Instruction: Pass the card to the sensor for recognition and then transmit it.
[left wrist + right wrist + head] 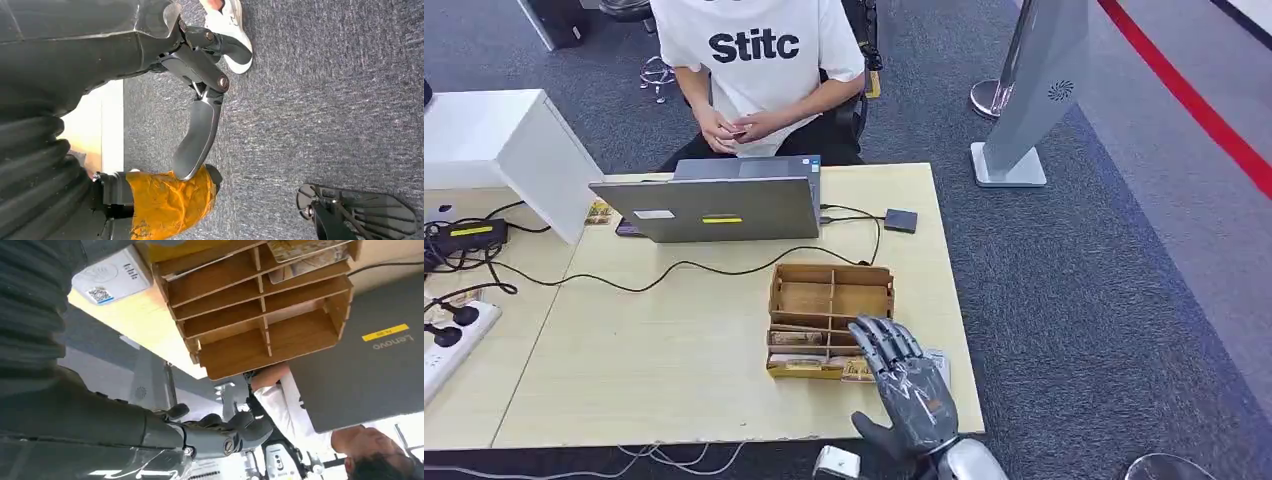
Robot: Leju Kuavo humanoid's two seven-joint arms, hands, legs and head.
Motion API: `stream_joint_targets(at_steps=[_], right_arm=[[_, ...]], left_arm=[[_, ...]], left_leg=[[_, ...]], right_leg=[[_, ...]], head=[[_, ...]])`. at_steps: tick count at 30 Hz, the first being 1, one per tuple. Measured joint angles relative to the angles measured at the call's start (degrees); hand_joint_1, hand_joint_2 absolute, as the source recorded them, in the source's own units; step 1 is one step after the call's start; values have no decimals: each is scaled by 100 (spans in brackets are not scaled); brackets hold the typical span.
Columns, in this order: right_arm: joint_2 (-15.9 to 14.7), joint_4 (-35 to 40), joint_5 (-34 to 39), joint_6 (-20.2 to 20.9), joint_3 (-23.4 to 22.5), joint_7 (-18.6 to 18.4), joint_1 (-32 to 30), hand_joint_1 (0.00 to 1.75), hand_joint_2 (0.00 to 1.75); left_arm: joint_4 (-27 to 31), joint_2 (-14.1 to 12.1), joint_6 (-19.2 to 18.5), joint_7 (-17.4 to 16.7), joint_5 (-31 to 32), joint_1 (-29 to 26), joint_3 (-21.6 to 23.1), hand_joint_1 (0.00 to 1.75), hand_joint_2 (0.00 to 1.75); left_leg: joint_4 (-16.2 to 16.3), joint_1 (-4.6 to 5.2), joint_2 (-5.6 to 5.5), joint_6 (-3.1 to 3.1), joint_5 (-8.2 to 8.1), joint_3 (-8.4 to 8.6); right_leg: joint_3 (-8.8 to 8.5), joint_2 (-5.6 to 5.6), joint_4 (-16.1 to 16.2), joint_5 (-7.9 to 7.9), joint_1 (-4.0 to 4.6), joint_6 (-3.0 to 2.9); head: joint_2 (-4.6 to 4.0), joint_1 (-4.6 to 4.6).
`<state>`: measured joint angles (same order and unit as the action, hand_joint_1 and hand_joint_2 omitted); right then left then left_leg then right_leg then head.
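The cards (pixel 804 340) were seen lying in the near slots of the brown wooden compartment box (pixel 831 292) on the pale wooden table (pixel 654 350), none yet lifted. A misjudged reach could be expected to nudge the light box or to snag two stacked cards at once. The small white sensor pad (pixel 111 277) lay just beside the box. The right hand (pixel 907 385) was held above the box's near corner, fingers apart and empty. The left hand (pixel 200 95) hung over grey carpet, fingers loosely parted, nothing held.
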<state>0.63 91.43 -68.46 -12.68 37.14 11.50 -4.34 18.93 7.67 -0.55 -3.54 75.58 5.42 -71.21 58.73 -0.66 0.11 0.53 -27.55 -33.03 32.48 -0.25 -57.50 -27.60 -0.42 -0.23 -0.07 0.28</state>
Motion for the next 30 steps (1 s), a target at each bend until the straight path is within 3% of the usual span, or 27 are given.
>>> stream_joint_targets(at_steps=[9,17,29,30], right_arm=[[0,-220,-117,-4,0,-35,107,0,175],[0,-888,-1587,-299,114,-606,539,0,175],[175,-2022,-1576,-265,240,-610,1155,0,175],[190,-2103,-1567,-275,240,-612,1184,63,175]], left_arm=[[0,0,0,0,15,0,0,0,175],[0,7,0,52,52,8,0,0,175],[0,7,-2,50,157,16,2,0,175],[0,7,-2,50,160,22,2,0,175]], left_leg=[[0,0,0,0,1,0],[0,0,1,-1,2,2],[0,0,1,-1,2,3],[0,0,1,-1,2,3]], right_leg=[[0,0,0,0,0,0],[-1,0,0,1,0,0],[-1,1,0,3,0,-2],[-1,1,0,3,0,-2]], head=[[0,0],[0,0],[0,0],[0,0]])
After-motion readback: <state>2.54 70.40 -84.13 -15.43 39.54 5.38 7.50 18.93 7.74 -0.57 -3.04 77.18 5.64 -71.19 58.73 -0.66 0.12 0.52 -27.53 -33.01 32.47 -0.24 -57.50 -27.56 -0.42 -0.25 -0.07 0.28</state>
